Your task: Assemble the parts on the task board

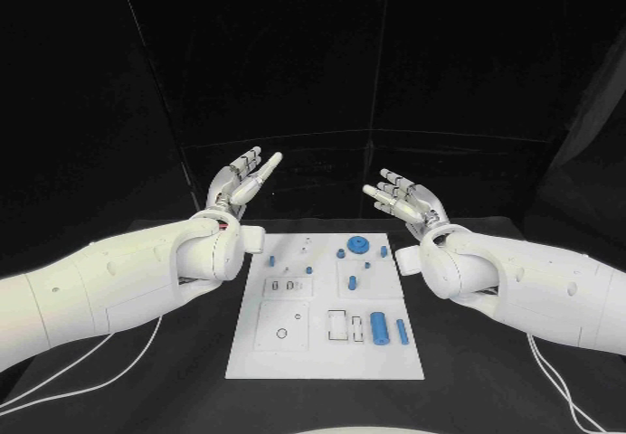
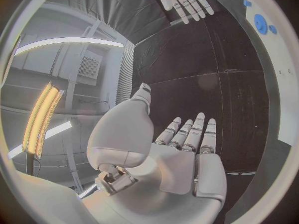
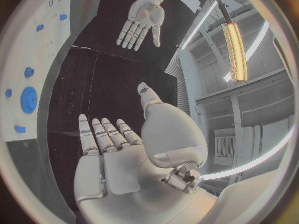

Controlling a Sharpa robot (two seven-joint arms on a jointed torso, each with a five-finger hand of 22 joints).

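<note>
Bulky white arms [image 1: 118, 280], white segmented robot hand [image 1: 245, 181] each (pale fingertips), thin white cables [image 1: 79, 375] trailing

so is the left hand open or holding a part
Open. The left hand is raised above the table with fingers spread and nothing in it; its wrist view shows a bare palm.

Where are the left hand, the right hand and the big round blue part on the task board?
left hand [image 1: 245, 181], head view, on its open palm.
right hand [image 1: 402, 199], head view, on its open palm.
big round blue part [image 1: 357, 242], head view, on its top face, at the board's far end.
</note>
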